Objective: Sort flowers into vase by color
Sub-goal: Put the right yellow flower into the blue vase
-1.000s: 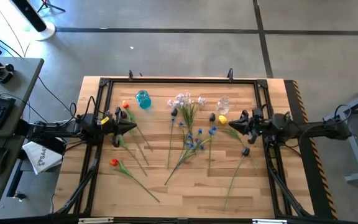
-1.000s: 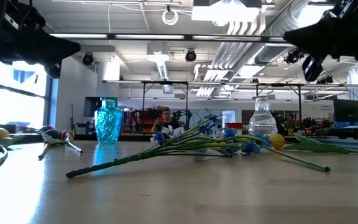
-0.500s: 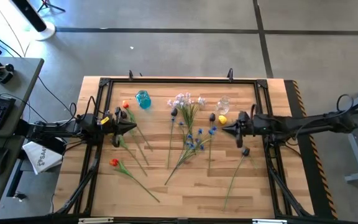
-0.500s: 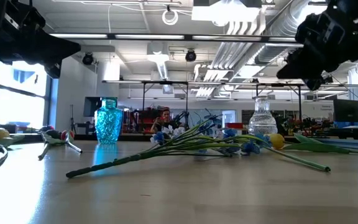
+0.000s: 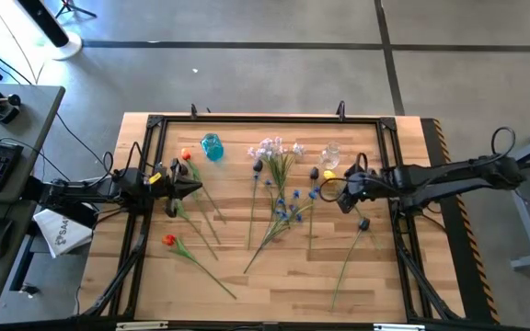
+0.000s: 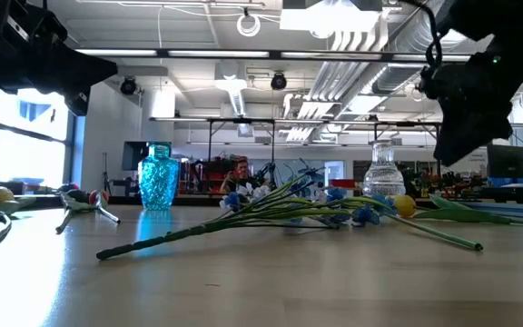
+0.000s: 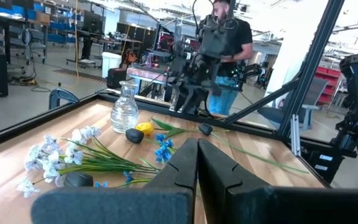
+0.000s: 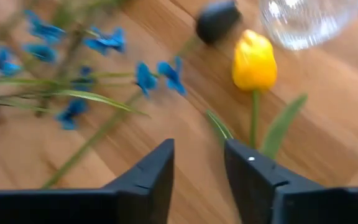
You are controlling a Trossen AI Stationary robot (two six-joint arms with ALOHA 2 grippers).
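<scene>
Right end effector (image 8: 197, 163): fingers spread apart, nothing between them, tilted down over the counter (image 5: 375, 285) just beside the yellow tulip (image 8: 254, 61).
Yellow tulip: lies flat next to the clear glass vase (image 5: 330, 154), its stem running toward the right end effector.
Left end effector (image 7: 197, 163): fingers pressed together, empty, above the counter's left side by the orange flower (image 5: 187, 154).
Blue flowers (image 5: 288, 204): loose in the counter's middle, stems crossing the pale pink-white sprays (image 5: 271, 148).
Red flower (image 5: 168, 240): lies flat near the front left.
Blue vase (image 5: 212, 145): upright at the back left, with no flowers in it.
</scene>
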